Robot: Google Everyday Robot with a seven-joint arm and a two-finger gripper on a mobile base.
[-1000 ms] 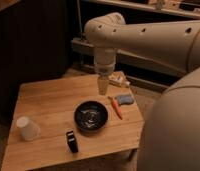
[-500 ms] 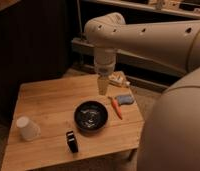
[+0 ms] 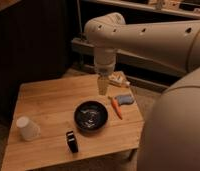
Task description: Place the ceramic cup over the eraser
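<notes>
Low light-wood table [image 3: 48, 100] with a plank top, set at an angle, one leg visible at its near right corner. Dark panel wall [image 3: 38, 45] behind it on the left, nearly black. Corner of another wood surface [image 3: 2, 4] at top left. Pale shelf [image 3: 143, 9] runs across the top right with small unclear items on it. Pale low ledge [image 3: 82, 47] lies behind the table. Dull grey-brown floor [image 3: 0, 132]. Dim, warm light.
</notes>
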